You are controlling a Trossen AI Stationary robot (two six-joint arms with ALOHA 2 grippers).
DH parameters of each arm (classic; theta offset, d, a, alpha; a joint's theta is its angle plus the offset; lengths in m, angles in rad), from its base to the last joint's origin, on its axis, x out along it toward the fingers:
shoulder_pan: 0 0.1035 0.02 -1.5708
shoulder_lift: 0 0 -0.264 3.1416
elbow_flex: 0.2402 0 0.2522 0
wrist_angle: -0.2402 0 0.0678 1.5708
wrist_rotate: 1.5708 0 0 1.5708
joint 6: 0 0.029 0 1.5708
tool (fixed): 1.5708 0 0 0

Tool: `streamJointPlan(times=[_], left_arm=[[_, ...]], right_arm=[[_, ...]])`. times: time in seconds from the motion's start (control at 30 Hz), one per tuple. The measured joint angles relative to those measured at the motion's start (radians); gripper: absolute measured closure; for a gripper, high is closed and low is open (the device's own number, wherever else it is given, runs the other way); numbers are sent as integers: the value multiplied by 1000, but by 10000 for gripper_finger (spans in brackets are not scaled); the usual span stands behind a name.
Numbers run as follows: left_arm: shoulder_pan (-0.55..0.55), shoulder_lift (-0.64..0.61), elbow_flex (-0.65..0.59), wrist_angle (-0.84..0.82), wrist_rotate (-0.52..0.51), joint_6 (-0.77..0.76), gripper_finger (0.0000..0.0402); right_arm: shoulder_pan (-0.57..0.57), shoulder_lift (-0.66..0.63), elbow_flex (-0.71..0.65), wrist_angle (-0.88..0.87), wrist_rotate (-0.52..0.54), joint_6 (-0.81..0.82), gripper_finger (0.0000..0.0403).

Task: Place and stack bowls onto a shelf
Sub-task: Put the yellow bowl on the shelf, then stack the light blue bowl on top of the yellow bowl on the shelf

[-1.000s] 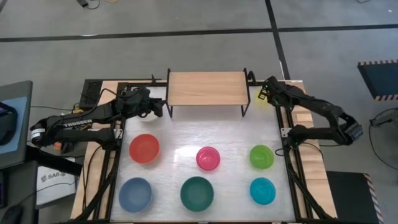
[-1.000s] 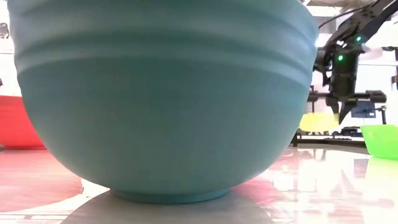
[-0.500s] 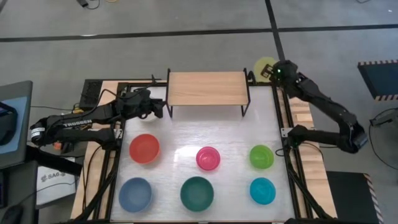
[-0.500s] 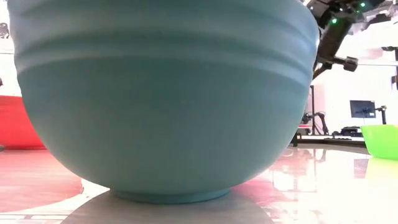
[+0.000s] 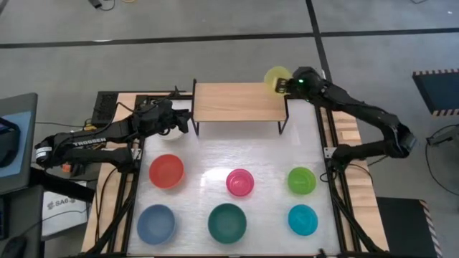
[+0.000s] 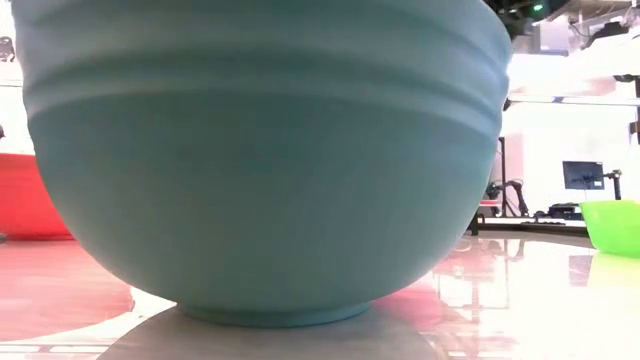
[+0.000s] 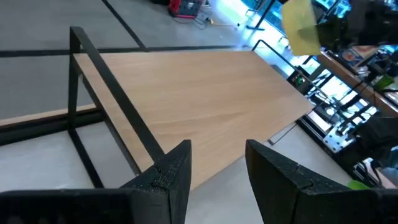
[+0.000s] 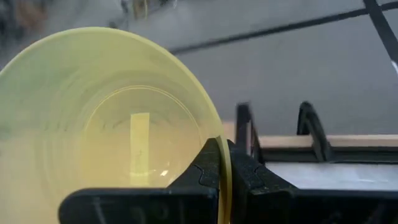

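Observation:
My right gripper (image 5: 285, 84) is shut on the small yellow bowl (image 5: 275, 77), in the air over the far right corner of the light-wood shelf (image 5: 239, 102). The bowl also shows in the right wrist view (image 8: 106, 124) and in the left wrist view (image 7: 301, 28). My left gripper (image 5: 185, 123) is open and empty at the shelf's left end, its fingers (image 7: 171, 171) level with the board (image 7: 193, 99). Red (image 5: 166, 170), pink (image 5: 239, 183), lime green (image 5: 301, 180), light blue (image 5: 155, 223), dark green (image 5: 227, 222) and cyan (image 5: 303, 220) bowls rest on their bases on the white tabletop. A white bowl shows in part under my left gripper. My right gripper pinches the yellow bowl's rim (image 8: 219, 146), one finger inside the bowl and one outside. The fingers come from the table's right side. The bowl is lifted clear of table and shelf and is tilted, its hollow turned toward the wrist.
The shelf's top is bare, on thin black legs (image 5: 282, 122). The dark green bowl (image 6: 260, 160) fills the low view, with the red bowl (image 6: 20, 195) and lime green bowl (image 6: 612, 225) at its sides. Black frame rails (image 5: 331, 143) run along the table's right side.
My right gripper has lifted the yellow bowl off the table to the right of the shelf. It went up and toward the far edge, then toward the table's left, to above the shelf's far right corner. The bowl has tipped in the hold.

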Motion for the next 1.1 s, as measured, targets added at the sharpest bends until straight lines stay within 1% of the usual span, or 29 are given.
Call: streamJointPlan(times=[0.13,0.27,0.43,0.6,0.73,0.87,1.0,1.1], left_arm=[[-6,0,0,1,24,-6,266],[-19,0,0,1,37,-14,266],[-41,0,0,0,38,-30,266],[-60,0,0,-27,38,-48,266],[-70,0,0,-57,33,-69,266],[-84,0,0,-68,32,-77,266],[-102,0,0,-76,21,-77,266],[-118,0,0,-76,11,-77,266]], right_arm=[[28,100,86,-56,-60,-77,378],[30,190,183,-163,-143,-149,378],[34,277,312,-357,-153,-163,374],[29,337,384,-465,-157,-183,348],[28,347,392,-473,-157,-192,321],[29,336,392,-474,-157,-194,287],[29,280,392,-473,-157,-194,251],[44,226,392,-473,-156,-194,232]])
